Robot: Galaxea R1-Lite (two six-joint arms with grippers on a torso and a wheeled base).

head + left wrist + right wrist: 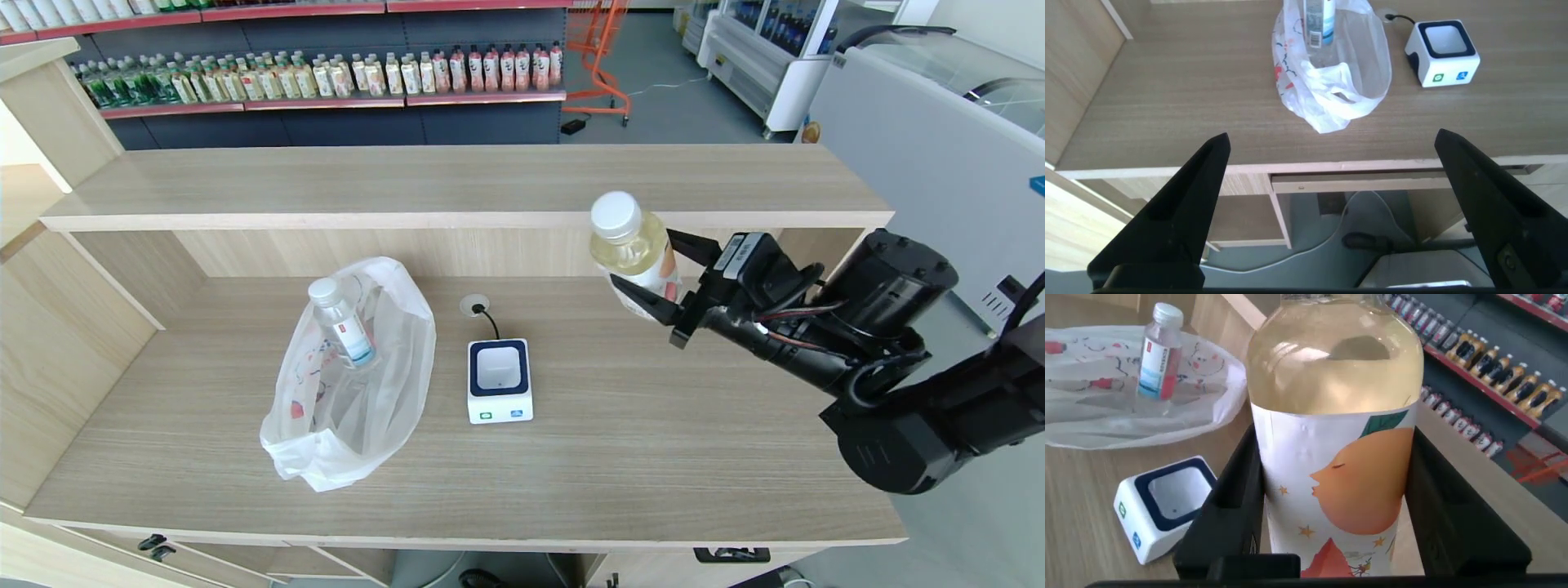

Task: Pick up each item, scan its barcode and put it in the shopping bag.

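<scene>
A shop's wooden counter (653, 457) runs across the head view, with the shopping bag (392, 392) (a small water bottle (343, 322) already inside) beside the scanner (500, 380); over the counter's right side the right gripper (645, 260) is clamped on the juice bottle (633, 245) at its labelled middle. In the left wrist view the left gripper (1331, 147) hangs off the counter's front edge, fingers wide apart, holding nothing. In the right wrist view the juice bottle sits upright between both fingers (1233, 506); it looks full, so probably heavy, stiff and smooth, and this mid-body hold seems safest.
</scene>
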